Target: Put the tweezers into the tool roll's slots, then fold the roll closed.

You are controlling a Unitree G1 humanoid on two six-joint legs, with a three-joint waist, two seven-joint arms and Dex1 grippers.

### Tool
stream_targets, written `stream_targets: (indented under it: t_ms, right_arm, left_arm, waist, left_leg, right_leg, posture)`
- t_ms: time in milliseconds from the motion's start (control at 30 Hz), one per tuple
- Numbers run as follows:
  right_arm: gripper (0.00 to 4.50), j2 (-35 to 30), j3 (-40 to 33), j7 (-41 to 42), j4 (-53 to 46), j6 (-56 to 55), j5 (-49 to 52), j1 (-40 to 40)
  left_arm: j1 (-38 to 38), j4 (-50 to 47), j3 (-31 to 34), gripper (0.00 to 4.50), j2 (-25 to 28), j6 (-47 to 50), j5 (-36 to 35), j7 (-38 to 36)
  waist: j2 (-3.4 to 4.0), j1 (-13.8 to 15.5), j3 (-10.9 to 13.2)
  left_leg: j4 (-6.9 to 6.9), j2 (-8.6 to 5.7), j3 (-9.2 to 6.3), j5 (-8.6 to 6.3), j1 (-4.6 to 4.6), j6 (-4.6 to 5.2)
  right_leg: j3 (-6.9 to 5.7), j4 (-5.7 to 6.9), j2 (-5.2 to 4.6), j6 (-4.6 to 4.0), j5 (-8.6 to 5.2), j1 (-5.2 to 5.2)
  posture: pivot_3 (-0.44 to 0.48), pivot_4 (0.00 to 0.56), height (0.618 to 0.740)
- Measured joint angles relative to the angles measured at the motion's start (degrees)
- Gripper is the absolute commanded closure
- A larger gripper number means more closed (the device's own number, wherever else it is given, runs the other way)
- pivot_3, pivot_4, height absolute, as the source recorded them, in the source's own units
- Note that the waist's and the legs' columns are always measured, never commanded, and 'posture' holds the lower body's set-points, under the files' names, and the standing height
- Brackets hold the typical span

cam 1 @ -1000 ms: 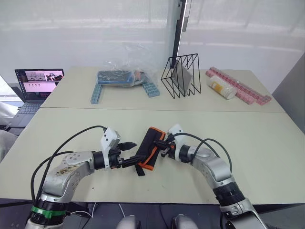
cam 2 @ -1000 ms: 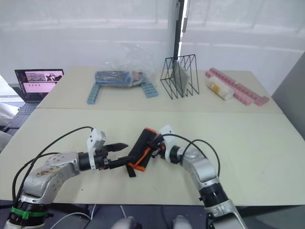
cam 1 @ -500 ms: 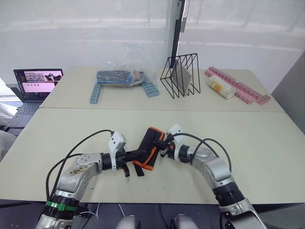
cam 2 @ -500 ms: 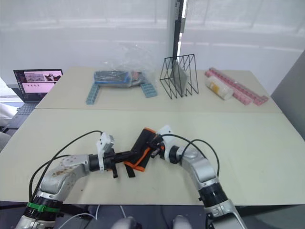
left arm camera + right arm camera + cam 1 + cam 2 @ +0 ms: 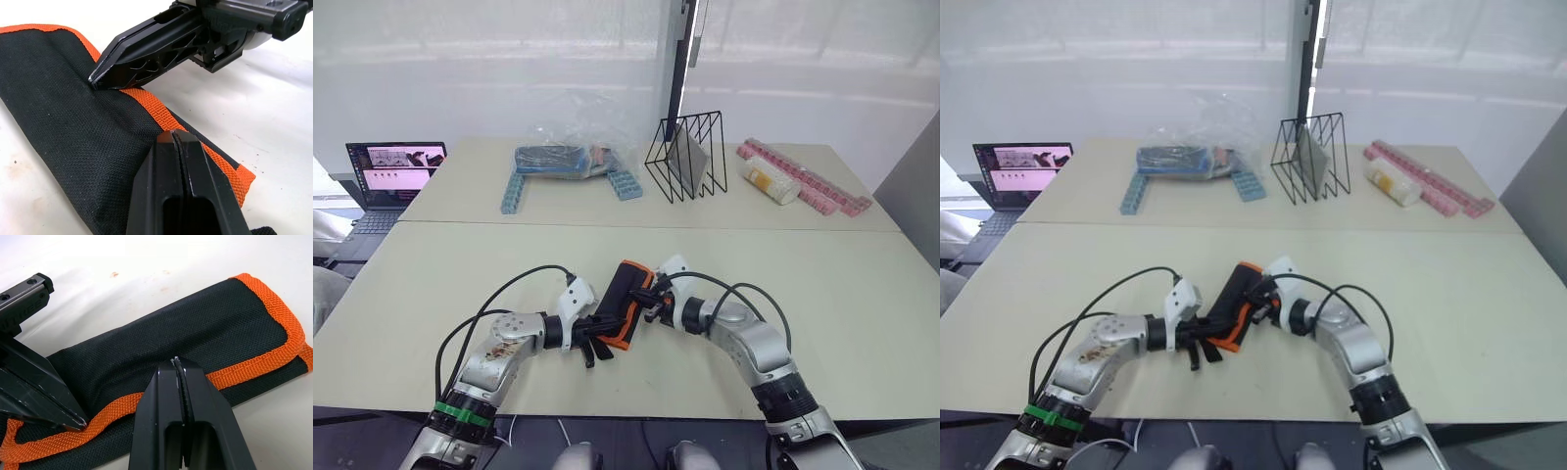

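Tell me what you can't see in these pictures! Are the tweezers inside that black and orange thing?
- The tweezers and the slots: the tool roll is folded shut, so its fabric hides whatever is inside, in the eye and wrist views alike.
- The cord: only a dark bit sticks out near the left gripper; the arm covers the rest.
- The clear bag at the back: its contents are too small to name.
- The laptop: its screen is too small to read.
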Motion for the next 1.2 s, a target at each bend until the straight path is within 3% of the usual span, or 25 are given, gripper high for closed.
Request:
stream_targets:
  t_ms: [367, 567, 733, 1200]
  right_arm:
    - [4.5, -2.28, 2.73, 6.3, -1.75, -8.21, -2.91, 2.63]
    - [4.5, -1.58, 4.03, 5.44, 2.38, -7.91, -5.4, 0.12]
    - [4.5, 0.66, 2.7, 4.6, 6.38, -5.9, -4.4, -2.07]
    - [4.5, 3.61, -2.79, 0.68, 19.15, -6.15, -3.78, -10.23]
  left_arm:
    - [0.68, -0.33, -0.23, 4.48, -0.04, -0.03, 0.36, 0.47]
    - [0.93, -0.46, -0.23, 4.48, 0.12, -0.02, 0.77, 1.21]
    - [1.21, -0.39, -0.45, 4.48, 0.13, -0.02, 1.77, 2.0]
    - [2.5, -2.07, -0.11, 4.48, 1.03, -0.03, 1.78, 2.41]
  waist:
    - [0.01, -0.02, 0.0]
    - [0.02, -0.13, -0.12]
    - [0.04, -0.26, -0.13]
    - [0.32, -0.83, -0.31]
  left_leg:
    - [0.02, -0.06, 0.01, 0.01, -0.01, 0.02]
    - [0.02, -0.03, 0.01, 0.01, 0.17, 0.02]
    - [-0.07, 0.08, -0.13, 0.0, 0.95, 0.01]
    - [-0.19, 0.07, -0.18, -0.01, 0.88, 0.0]
  right_leg:
    - [-0.04, -0.01, 0.07, 0.05, -0.01, 0.01]
    - [-0.02, 0.0, 0.17, 0.04, -0.01, 0.15]
    - [-0.03, -0.1, 0.15, 0.0, -0.11, 0.75]
    - [0.02, -0.05, -0.31, -0.02, -0.1, 0.72]
  posture:
    - [0.0, 0.15, 0.722]
    - [0.0, 0.15, 0.722]
    - [0.0, 0.15, 0.722]
    - [0.0, 0.15, 0.722]
